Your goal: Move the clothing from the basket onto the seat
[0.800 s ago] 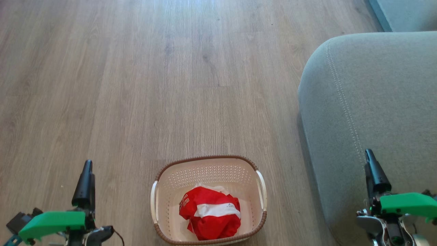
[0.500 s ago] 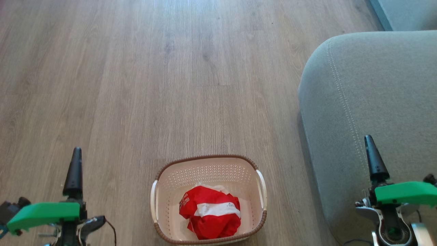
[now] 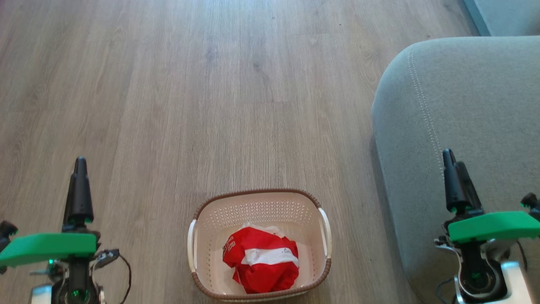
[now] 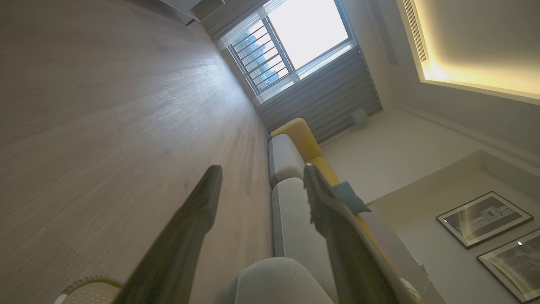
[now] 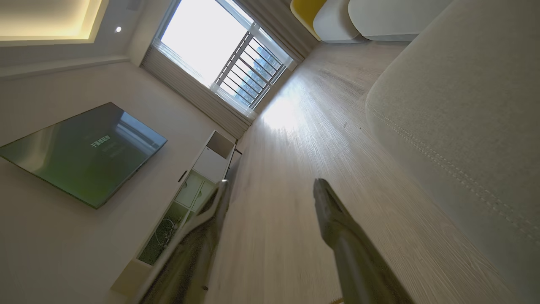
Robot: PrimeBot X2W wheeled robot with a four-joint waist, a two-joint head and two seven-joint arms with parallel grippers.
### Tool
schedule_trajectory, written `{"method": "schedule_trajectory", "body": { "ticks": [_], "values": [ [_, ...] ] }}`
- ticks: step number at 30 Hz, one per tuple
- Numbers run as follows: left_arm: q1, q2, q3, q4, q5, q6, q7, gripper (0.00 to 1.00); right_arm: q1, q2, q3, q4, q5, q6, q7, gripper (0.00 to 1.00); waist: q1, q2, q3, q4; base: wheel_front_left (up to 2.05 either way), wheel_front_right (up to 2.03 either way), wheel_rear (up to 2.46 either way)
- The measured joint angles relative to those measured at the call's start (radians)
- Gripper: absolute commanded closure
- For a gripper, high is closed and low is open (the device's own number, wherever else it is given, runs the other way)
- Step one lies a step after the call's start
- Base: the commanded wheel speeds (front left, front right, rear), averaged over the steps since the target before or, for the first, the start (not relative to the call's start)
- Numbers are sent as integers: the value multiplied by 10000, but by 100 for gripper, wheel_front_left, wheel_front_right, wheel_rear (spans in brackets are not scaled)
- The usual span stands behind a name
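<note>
Wood floor (image 3: 211, 105), living rm: red clothing (image 3: 263, 264) bunched in basket (image 3: 257, 193) near seat (image 3: 476, 105); left hand (image 4: 262, 169) & right hand (image 5: 272, 182) spread, empty, so a shallow pinch may lift just one garment.

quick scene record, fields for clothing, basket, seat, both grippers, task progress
clothing: red with white band, bunched inside the basket
basket: cream, brown rim, on the wood floor
seat: grey-green cushion, to the basket's right
left gripper: jaws apart, holding nothing
right gripper: jaws apart, holding nothing
progress: no clothing on the seat yet
</note>
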Motion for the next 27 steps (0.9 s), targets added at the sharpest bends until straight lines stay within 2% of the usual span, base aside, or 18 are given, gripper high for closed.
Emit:
{"method": "schedule_trajectory", "body": {
  "ticks": [6, 19, 27],
  "values": [
    [-22, 0, -441, -688, 1333, 437, -153, 0, -76, -8, 282, -203, -1108, 0, -199, 0, 0, 0, 14, 12, 0, 0, 0],
    [-16, 25, -2190, -1519, 4748, 1490, -539, 0, -77, -10, 754, -318, -3185, 0, -560, 0, 0, 0, -15, -27, 0, 0, 0],
    [-14, 823, -3935, -1413, 6234, 2853, -732, 0, -76, -12, 984, -128, -3973, 0, -803, 0, 0, 0, -30, -31, 0, 0, 0]
  ]
}}
